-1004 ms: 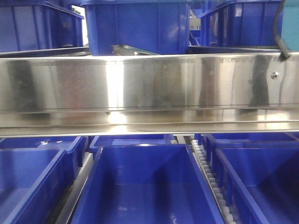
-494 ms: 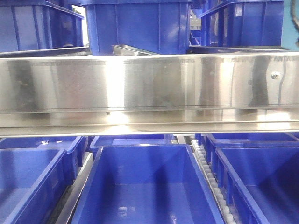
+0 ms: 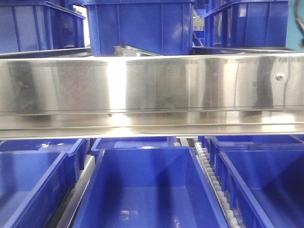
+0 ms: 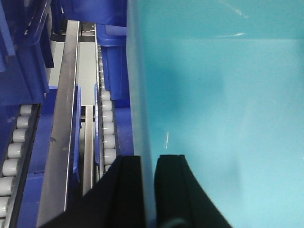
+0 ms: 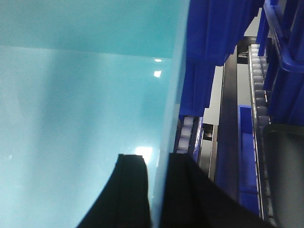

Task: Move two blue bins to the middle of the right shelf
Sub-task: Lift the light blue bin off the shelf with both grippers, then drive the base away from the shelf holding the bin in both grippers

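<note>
Wrist-mounted views: left gripper (image 4: 148, 160) and right gripper (image 5: 156, 159) clamp bin (image 4: 218, 118) walls.

A wide, shiny stainless-steel crossbar (image 3: 152, 90) goes from the left edge to the right edge of the front view, with a small round screw (image 3: 279, 76) near its right end and a flat grey metal tray (image 3: 130, 49) just behind its top edge. Under the crossbar, a line of small white plastic rollers (image 3: 213, 183) runs toward the lower right. In the left wrist view a long grey metal rail (image 4: 64, 118) lies beside a row of white rollers (image 4: 107, 128), and in the right wrist view a dark metal rail (image 5: 228, 118) lies beside another roller row (image 5: 259, 80).
</note>
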